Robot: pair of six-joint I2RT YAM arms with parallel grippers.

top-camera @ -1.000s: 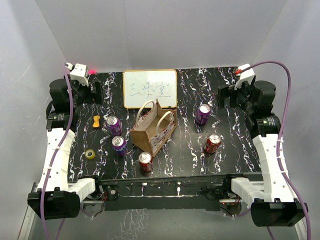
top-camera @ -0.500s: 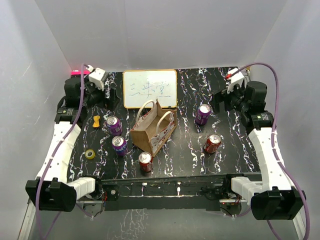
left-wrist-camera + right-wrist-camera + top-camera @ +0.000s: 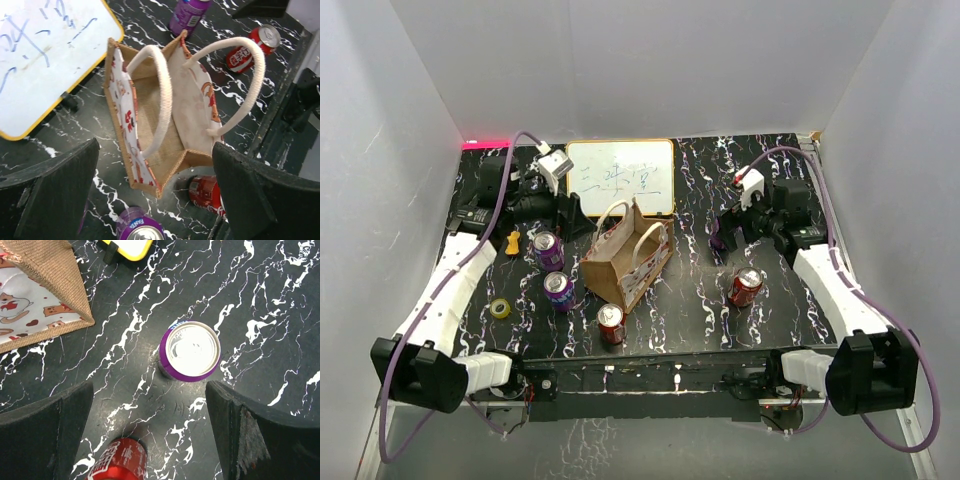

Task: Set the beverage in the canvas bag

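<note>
— Black marbled table (image 3: 690, 300), whiteboard (image 3: 620, 178) at the back. Where's the canvas bag (image 3: 620, 262)?
— Standing mid-table, mouth open.
— Left gripper (image 3: 156, 147)?
— Fingers spread wide, empty, above the bag.
— Right gripper (image 3: 150, 390)?
— Also spread wide and empty, over an upright purple can (image 3: 189, 351) near the bag's corner.

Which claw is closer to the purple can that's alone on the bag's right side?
The right. The right gripper hovers directly over that purple can; the left gripper is across the canvas bag.

Bright even lighting, soft shadows, sharp focus
</note>
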